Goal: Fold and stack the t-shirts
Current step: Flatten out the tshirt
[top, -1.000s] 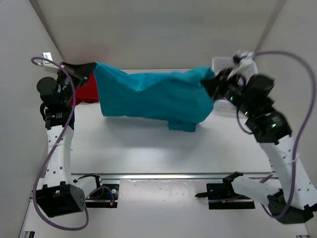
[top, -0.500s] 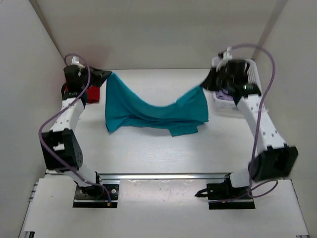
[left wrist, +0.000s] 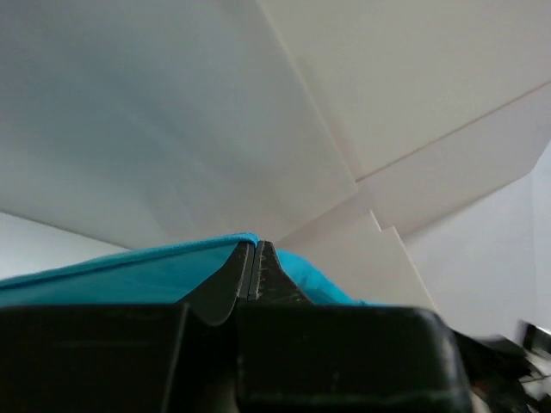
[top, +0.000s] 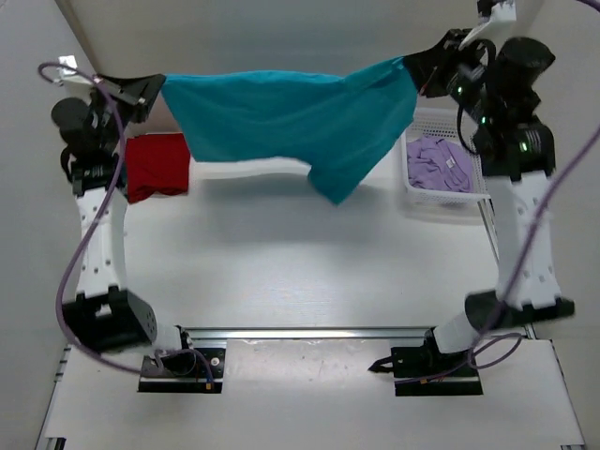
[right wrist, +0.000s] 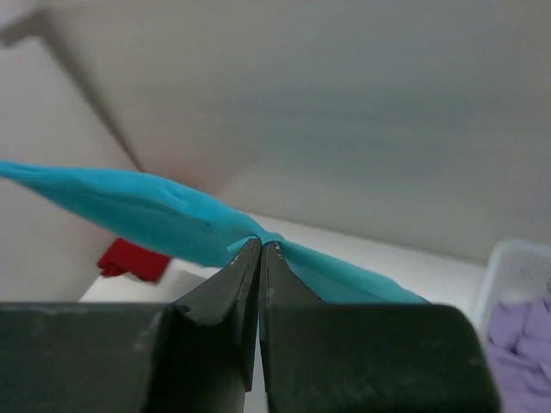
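Teal shirt (top: 291, 117) hangs in the air, stretched wide between both grippers across the far part of the table (top: 300, 272), from about 10 o'clock to 1 o'clock. The left arm (top: 98, 234) stands nearly upright at 9 o'clock, its wrist bent toward the centre. The left gripper (top: 155, 89) is clamped on the shirt's left corner, and in the left wrist view its jaws meet on a thin fold of teal cloth. The right arm (top: 525, 244) rises steeply at 3 o'clock and leans back to 1 o'clock. The right gripper (top: 412, 66) is pinched tight on the shirt's right corner, and in its own view the cloth runs out from between the closed jaws. One loose flap of the shirt droops lowest at about 12 o'clock, clear of the table.

A red shirt (top: 157, 166) lies folded on the table at 10 o'clock, its left edge covered by the left arm. A lavender shirt (top: 441, 164) sits crumpled in the white basket (top: 445, 195) at 2 o'clock. The basket's far side is partly hidden behind the teal cloth and the right arm. How the teal shirt's sleeves lie cannot be made out.
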Tool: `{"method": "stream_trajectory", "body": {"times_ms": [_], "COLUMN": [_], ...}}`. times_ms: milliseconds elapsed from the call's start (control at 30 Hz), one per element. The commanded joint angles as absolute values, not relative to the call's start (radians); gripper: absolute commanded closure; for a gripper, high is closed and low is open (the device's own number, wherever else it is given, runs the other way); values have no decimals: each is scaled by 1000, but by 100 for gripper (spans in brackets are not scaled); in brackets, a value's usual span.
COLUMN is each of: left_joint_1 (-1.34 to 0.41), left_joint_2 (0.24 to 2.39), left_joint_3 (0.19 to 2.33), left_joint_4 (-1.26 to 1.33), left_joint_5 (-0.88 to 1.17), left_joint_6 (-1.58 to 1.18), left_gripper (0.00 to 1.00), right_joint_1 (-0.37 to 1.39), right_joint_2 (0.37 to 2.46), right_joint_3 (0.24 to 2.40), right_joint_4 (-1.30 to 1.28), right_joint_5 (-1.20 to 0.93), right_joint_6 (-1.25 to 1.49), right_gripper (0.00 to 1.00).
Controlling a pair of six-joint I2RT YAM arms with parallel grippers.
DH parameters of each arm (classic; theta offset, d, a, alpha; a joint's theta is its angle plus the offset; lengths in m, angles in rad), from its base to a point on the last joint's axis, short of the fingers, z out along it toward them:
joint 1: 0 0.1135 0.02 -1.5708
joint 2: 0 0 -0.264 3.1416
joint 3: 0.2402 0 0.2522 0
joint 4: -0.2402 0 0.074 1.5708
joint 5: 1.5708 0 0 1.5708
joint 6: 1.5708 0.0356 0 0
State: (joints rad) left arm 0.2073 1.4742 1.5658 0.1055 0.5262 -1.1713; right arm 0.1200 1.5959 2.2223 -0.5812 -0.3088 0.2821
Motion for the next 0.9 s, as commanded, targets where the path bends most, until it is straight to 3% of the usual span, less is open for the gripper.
{"method": "stream_trajectory", "body": {"times_ms": [0, 67, 200, 267, 333, 400, 467, 533, 600, 667, 767, 867], "left_joint_1": [256, 281, 256, 274, 279, 279, 264, 245, 195, 155, 120, 115], "left_joint_2": [1272, 1217, 1199, 1213, 1221, 1215, 1206, 1209, 1198, 1189, 1193, 1284], "left_joint_3": [1445, 1448, 1590, 1644, 1655, 1640, 1586, 1534, 1462, 1383, 1232, 1161], "left_joint_4": [175, 120, 0, -33, -44, -57, -45, -34, -49, -63, -20, 30], "left_joint_5": [543, 545, 538, 554, 554, 548, 543, 537, 480, 436, 385, 354], "left_joint_6": [-1177, -1140, -1085, -1095, -1091, -1080, -1080, -1059, -1016, -974, -934, -933], "left_gripper": [100, 100, 100, 100, 100, 100, 100, 100, 100, 100, 100, 100], "right_joint_1": [337, 418, 760, 989, 1228, 1293, 1201, 945, 709, 507, 336, 262], "right_joint_2": [1363, 1321, 1354, 1365, 1348, 1359, 1425, 1462, 1462, 1451, 1538, 1741], "right_joint_3": [2175, 2204, 2350, 2315, 2233, 2203, 2296, 2348, 2248, 2096, 2026, 2175], "right_joint_4": [-575, -609, -652, -519, -307, -148, -283, -493, -597, -556, -526, -598], "right_joint_5": [-94, -25, 319, 664, 855, 933, 867, 682, 329, 124, -90, -167], "right_joint_6": [152, 127, -33, -188, -476, -634, -545, -353, -177, -74, -6, 25], "right_gripper": [100, 100, 100, 100, 100, 99, 100, 100, 99, 100, 100, 100]}}
